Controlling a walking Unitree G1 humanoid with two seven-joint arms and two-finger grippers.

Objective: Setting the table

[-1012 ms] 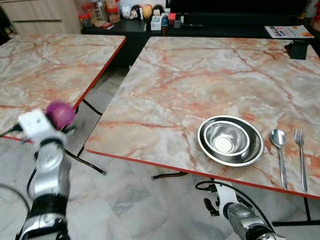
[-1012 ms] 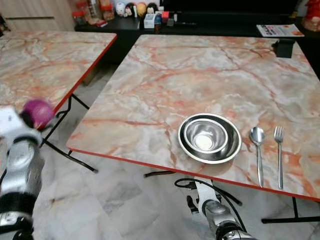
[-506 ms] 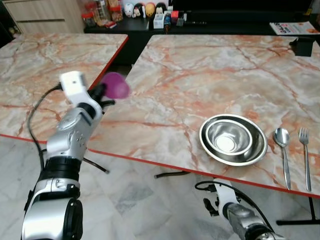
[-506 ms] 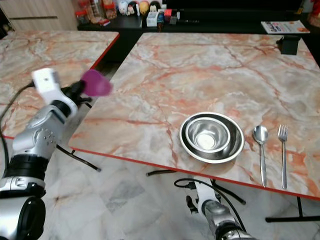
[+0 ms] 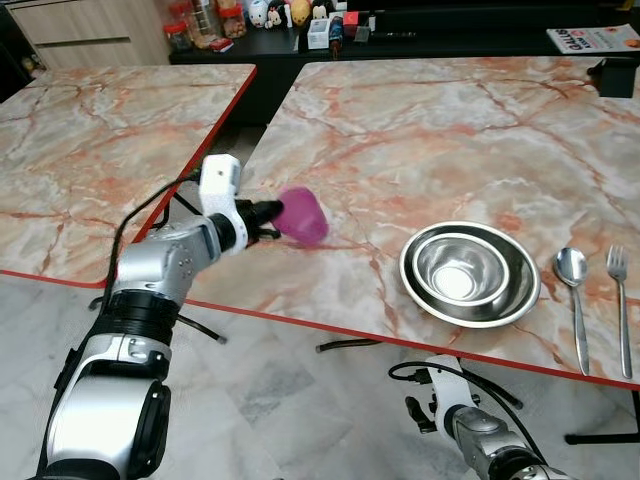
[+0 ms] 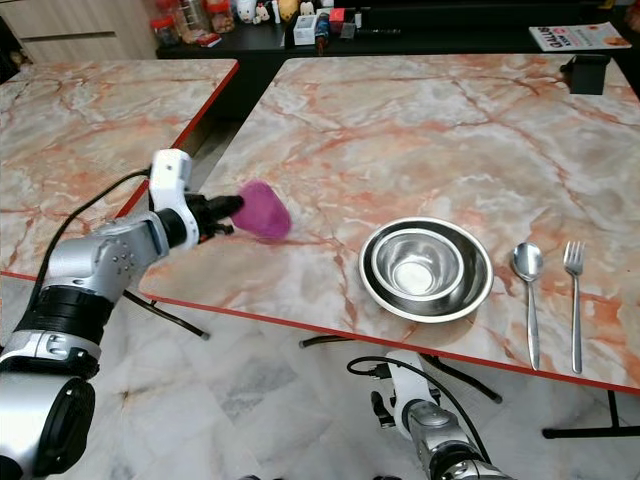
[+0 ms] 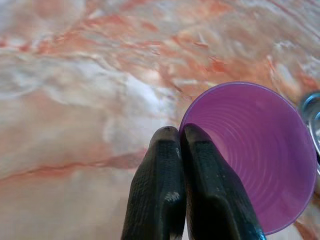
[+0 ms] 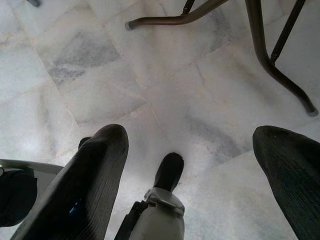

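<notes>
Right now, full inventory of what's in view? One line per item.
Cup: 1, purple, held on its side over the near left part of the main table.
Bowls: 2, steel, nested, near edge of the main table.
Spoon: 1, steel, right of the bowls.
Fork: 1, steel, right of the spoon.
Main table: 1, pink marble, red edge.
Second table: 1, same marble, to the left.
Small jars and figures: several, mixed colours, on the far dark counter.
Left gripper: fingers pinched on the cup's rim.
Right gripper: fingers apart, hanging over the floor.
</notes>
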